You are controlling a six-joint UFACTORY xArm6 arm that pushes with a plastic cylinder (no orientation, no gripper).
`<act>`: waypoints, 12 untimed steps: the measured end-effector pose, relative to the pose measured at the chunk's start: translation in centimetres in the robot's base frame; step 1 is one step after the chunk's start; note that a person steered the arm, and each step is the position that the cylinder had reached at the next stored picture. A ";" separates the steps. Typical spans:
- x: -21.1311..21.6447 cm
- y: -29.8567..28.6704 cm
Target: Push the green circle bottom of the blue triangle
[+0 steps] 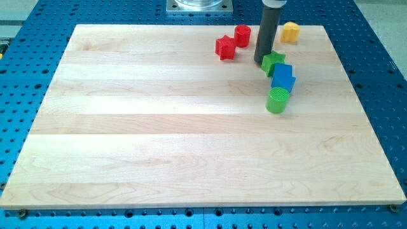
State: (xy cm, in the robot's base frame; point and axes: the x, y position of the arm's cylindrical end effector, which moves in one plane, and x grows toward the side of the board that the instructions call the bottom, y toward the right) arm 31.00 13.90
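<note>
The green circle (277, 100), a round cylinder, stands on the wooden board (159, 127) right of centre, touching the lower edge of the blue triangle (283, 76). A second green block (273, 62), star-like in shape, sits against a blue cube's upper left side. My tip (261, 61) is at the end of the dark rod, just left of that green star and touching or nearly touching it. The tip is above and to the left of the green circle, with the blue triangle between them.
A red star-shaped block (225, 48) and a red cylinder (242, 35) lie left of the rod near the view's top. A yellow block (290, 32) sits near the board's top edge on the right. Blue perforated table (381, 95) surrounds the board.
</note>
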 end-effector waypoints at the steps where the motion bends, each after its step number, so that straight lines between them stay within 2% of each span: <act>1: -2.5 1.4; 2: -2.2 5.6; 3: 2.4 11.3; 4: 7.9 11.0; 5: 9.6 9.8; 7: 7.6 8.6; 10: 7.1 4.6; 11: 8.2 7.6; 12: 13.9 10.4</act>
State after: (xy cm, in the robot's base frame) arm 44.90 24.28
